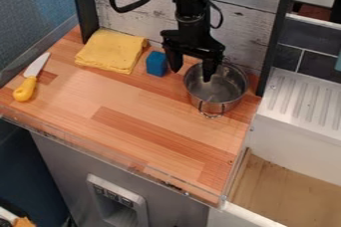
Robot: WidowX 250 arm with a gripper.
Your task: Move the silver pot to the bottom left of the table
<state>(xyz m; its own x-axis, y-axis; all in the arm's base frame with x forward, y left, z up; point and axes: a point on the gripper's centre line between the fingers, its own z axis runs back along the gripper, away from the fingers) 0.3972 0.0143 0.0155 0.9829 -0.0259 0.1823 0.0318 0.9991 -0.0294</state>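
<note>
Silver pot: The pot was seen at about two o'clock on the wooden table, set upright, with one wire handle turned to its own six o'clock.
Black gripper: The gripper was held over the pot's ten-to-eleven o'clock side, its fingers spread wide. One finger was placed over the pot's mouth, the other outside the rim. No grip on the wall could be made out, and whether the rim was touched could not be told.
Yellow-handled knife: The knife was laid at about ten o'clock on the table, near the goal area.
Blue block: The block was set just past twelve o'clock, between the cloth and the pot.
Yellow cloth: The cloth was spread at eleven o'clock, beside the block.
Work done: Only the approach could be counted as done; the pot's wall was straddled, ready to be pinched.
Work left: The grip, the carry or slide towards eight o'clock, the setting down and the release were all judged to be left.
Risk: The knife could be struck if the pot were brought in too far towards nine o'clock.
</note>
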